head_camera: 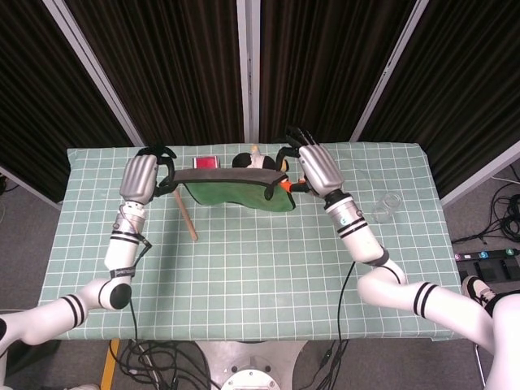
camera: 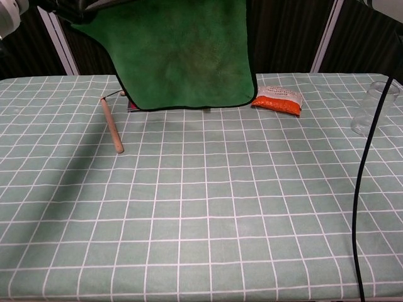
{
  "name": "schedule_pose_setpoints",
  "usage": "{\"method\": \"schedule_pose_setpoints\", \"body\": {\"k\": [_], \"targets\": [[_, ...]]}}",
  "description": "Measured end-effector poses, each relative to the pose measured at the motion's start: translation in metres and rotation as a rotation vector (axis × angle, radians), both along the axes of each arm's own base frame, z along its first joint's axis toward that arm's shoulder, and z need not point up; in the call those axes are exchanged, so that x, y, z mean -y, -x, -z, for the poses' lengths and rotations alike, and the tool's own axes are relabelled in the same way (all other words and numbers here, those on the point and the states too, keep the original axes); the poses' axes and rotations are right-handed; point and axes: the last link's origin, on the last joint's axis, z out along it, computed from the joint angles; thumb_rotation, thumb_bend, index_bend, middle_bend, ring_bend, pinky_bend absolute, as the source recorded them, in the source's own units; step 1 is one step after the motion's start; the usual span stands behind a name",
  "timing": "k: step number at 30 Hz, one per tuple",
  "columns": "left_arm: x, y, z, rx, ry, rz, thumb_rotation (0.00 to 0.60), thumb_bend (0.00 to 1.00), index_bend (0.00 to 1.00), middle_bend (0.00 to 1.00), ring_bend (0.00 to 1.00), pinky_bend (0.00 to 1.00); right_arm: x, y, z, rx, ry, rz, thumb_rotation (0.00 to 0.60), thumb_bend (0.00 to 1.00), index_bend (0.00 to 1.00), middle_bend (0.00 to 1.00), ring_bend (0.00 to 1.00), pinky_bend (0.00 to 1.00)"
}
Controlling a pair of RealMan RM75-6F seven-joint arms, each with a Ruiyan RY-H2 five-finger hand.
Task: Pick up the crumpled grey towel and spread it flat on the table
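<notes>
1. Towel (camera: 182, 53) hangs stretched between left hand (head_camera: 145, 175) and right hand (head_camera: 313, 166), above the far part of the table (head_camera: 244, 260). Looks green in the chest view, grey along the top and green below in the head view, though named grey in the task. Lower hem is close to the tablecloth, touching or not cannot be told.
2. Left hand: fingers closed over the left top corner of the towel. Right hand: fingers closed over the right top corner. Exact grip hidden by the cloth and the backs of the hands.
3. Risk of a slip: only the top edge is held, so a weak pinch on one corner probably lets this side drop and crumple again.
4. Risk of covering other things: wooden stick (camera: 112, 126) lies just beside the hem on the left, orange packet (camera: 277, 99) just beside it on the right, red box (head_camera: 207, 162) and a small figure (head_camera: 256, 158) behind. Laying down here likely gives bumps under the cloth instead of a flat spread.
5. Risk of folding: lowering straight down, without drawing towards the near side, probably piles the hem under itself.
6. Risk for the clear glass (camera: 371, 107): stands well apart on the right, yet a wide swing of the right arm may hit it.
</notes>
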Motion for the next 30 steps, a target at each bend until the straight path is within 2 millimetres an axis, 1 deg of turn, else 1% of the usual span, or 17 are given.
{"method": "schedule_pose_setpoints", "body": {"k": [4,8,13,18,21,24,27,30], "targets": [[0.010,0.005,0.008,-0.022,0.021,0.018,0.600,0.47,0.80,0.48,0.29,0.26,0.001,0.012,0.007,-0.014,-0.035,-0.004,0.600,0.45,0.71,0.23,0.00,0.00],[0.029,0.014,0.024,-0.070,0.080,0.031,0.600,0.47,0.80,0.48,0.29,0.26,-0.005,0.031,0.022,-0.080,-0.096,-0.007,0.600,0.44,0.71,0.23,0.00,0.00],[0.062,0.028,0.050,-0.144,0.185,0.062,0.600,0.46,0.80,0.48,0.29,0.26,-0.021,0.061,0.040,-0.131,-0.188,0.001,0.600,0.44,0.71,0.23,0.00,0.00],[0.096,0.033,0.070,-0.182,0.267,0.104,0.600,0.44,0.79,0.48,0.29,0.26,-0.042,0.091,0.052,-0.148,-0.255,0.009,0.600,0.44,0.70,0.23,0.00,0.00],[0.109,0.036,0.079,-0.194,0.306,0.105,0.600,0.43,0.79,0.47,0.29,0.26,-0.053,0.103,0.057,-0.132,-0.272,0.012,0.600,0.42,0.69,0.23,0.00,0.00],[0.116,0.037,0.084,-0.201,0.324,0.110,0.600,0.43,0.78,0.47,0.29,0.26,-0.063,0.112,0.064,-0.122,-0.292,0.016,0.600,0.41,0.69,0.23,0.00,0.00],[0.123,0.036,0.088,-0.226,0.332,0.127,0.600,0.42,0.78,0.47,0.29,0.26,-0.070,0.119,0.069,-0.118,-0.308,0.018,0.600,0.41,0.68,0.23,0.00,0.00],[0.133,0.037,0.092,-0.247,0.349,0.143,0.600,0.41,0.76,0.46,0.29,0.26,-0.077,0.125,0.074,-0.130,-0.322,0.016,0.600,0.38,0.66,0.22,0.00,0.00]]}}
